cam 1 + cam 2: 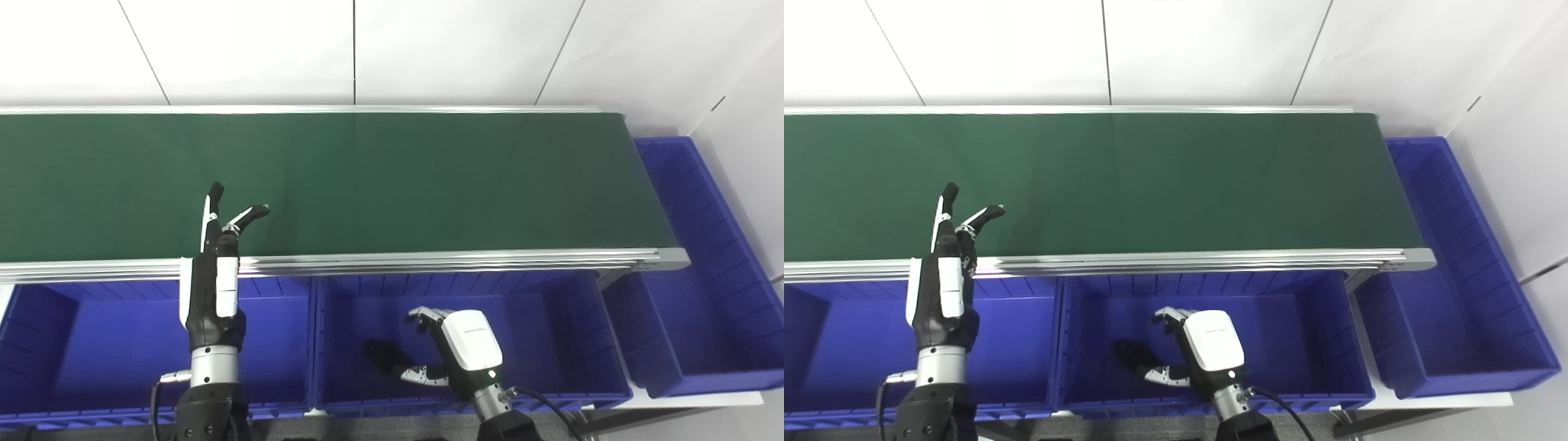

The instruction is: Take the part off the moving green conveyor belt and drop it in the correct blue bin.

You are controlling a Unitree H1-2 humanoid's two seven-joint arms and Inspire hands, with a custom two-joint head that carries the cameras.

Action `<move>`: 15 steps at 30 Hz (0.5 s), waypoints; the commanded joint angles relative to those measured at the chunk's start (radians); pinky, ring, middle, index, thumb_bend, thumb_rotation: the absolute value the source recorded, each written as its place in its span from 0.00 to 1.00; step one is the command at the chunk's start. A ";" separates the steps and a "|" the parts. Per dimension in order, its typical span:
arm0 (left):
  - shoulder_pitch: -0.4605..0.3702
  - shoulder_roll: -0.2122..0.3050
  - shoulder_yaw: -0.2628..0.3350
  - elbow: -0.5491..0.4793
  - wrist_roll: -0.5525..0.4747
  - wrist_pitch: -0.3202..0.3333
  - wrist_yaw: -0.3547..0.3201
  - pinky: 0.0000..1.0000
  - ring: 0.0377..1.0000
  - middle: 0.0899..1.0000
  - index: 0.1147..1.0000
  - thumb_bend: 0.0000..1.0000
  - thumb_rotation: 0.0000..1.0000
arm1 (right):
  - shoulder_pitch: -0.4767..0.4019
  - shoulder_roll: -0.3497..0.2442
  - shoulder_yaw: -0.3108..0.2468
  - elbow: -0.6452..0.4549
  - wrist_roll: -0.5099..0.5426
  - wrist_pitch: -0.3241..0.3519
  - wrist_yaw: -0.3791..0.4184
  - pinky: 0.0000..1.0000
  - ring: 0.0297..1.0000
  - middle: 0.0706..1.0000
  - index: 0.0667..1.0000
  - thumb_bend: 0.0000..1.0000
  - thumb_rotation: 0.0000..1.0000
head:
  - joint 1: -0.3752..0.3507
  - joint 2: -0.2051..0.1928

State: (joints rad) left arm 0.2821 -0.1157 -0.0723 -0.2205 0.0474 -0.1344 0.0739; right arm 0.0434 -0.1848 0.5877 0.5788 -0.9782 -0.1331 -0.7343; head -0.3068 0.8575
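At the far left we see a deep blue plastic bin (pixel 79 343) tucked under the near edge of the conveyor. Our left hand (pixel 211 275), black with white panels on a silver wrist, stands upright over this bin; its fingers (pixel 214 199) reach up past the silver aluminium rail (pixel 429 260) and over the near part of the dark green conveyor belt (pixel 392 177). The fingers and thumb are spread apart, and nothing is held between them.

The belt runs across the whole width from the left edge to its end at the right, in front of a white panelled wall (pixel 392 49). We find no part lying on the stretch of belt that shows.

Next to the right sits a second blue plastic bin (pixel 551 343), the middle one, touching the first along a shared wall. Our right hand (pixel 450 352), white-backed with dark fingers, is lowered inside it. Its fingers curl loosely with a clear gap to the thumb, so it looks released and grasps nothing. Just beside its fingertips, toward the left, a small dark shape (pixel 383 355) lies low in the bin; we cannot tell whether this is the part or only the hand's shadow.

At the far right, a third long blue plastic bin (pixel 704 275) lies beyond the end of the belt, running away from us along the wall.
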 commanded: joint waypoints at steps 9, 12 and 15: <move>-0.013 0.001 0.003 -0.012 -0.002 -0.039 -0.002 1.00 0.85 0.72 1.00 0.57 0.96 | -0.018 0.014 0.009 0.006 -0.037 0.006 -0.094 0.62 0.67 0.72 0.74 1.00 0.60 | -0.001 -0.006; -0.011 0.000 0.003 -0.009 -0.003 -0.043 -0.001 1.00 0.85 0.71 1.00 0.57 0.96 | -0.017 0.013 0.008 0.007 -0.035 0.003 -0.096 0.62 0.67 0.72 0.73 1.00 0.59 | 0.001 -0.012; -0.003 -0.004 -0.001 -0.010 0.012 -0.046 0.003 1.00 0.85 0.72 1.00 0.57 0.98 | -0.010 0.008 0.005 -0.015 -0.028 -0.020 -0.111 0.60 0.65 0.70 0.72 1.00 0.62 | 0.017 -0.038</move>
State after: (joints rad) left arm 0.2831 -0.1154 -0.0709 -0.2178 0.0478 -0.1372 0.0737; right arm 0.0416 -0.1778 0.5975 0.5954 -1.0082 -0.1332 -0.8006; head -0.2915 0.8193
